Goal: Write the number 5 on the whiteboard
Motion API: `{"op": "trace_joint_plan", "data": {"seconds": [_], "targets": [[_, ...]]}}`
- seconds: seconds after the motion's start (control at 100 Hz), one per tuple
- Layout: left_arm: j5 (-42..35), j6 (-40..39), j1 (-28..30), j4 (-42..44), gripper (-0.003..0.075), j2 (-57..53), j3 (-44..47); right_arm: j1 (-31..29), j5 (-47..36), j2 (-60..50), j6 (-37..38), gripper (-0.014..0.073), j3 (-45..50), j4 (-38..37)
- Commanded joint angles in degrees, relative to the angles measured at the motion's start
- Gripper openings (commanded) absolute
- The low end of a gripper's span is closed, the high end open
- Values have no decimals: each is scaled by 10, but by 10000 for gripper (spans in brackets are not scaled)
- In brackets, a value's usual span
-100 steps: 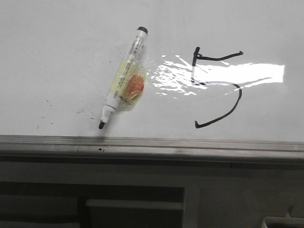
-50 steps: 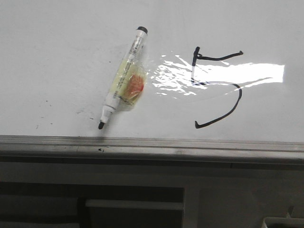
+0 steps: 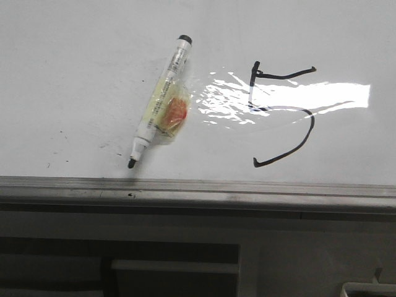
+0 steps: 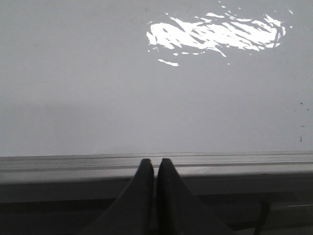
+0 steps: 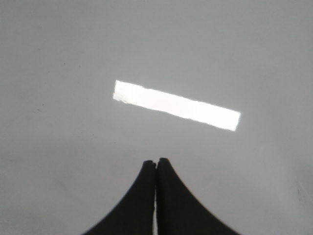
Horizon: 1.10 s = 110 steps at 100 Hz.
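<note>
The number 5 [image 3: 310, 120] is drawn in thin black line on the whiteboard [image 3: 74, 74], right of centre in the front view, partly under glare. A white marker [image 3: 158, 105] with a yellow-orange wrap lies uncapped on the board to its left, tip toward the grey edge strip [image 3: 198, 189]. No gripper shows in the front view. My left gripper [image 4: 155, 161] is shut and empty over the board's edge strip [image 4: 58, 164]. My right gripper [image 5: 156, 161] is shut and empty over bare whiteboard [image 5: 58, 58]; the 5 and the marker do not show in either wrist view.
Tiny black specks [image 3: 62, 133] dot the board left of the marker. Bright glare patches [image 3: 322, 96] lie across the board. Below the edge strip is a grey frame with a dark recess [image 3: 173, 266].
</note>
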Motion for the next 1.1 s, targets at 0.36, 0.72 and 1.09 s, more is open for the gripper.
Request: {"op": "trace_joint_plan", "data": {"seconds": [0.36, 0.72, 1.09], "targets": [[-40, -6, 1, -1, -20, 6, 13, -232, -251, 4, -325, -43, 137, 414], [-40, -6, 1, -1, -20, 6, 13, -234, -77, -19, -330, -43, 149, 520], [-40, -6, 1, -1, -20, 6, 13, -234, -55, -69, -331, -43, 149, 506]]}}
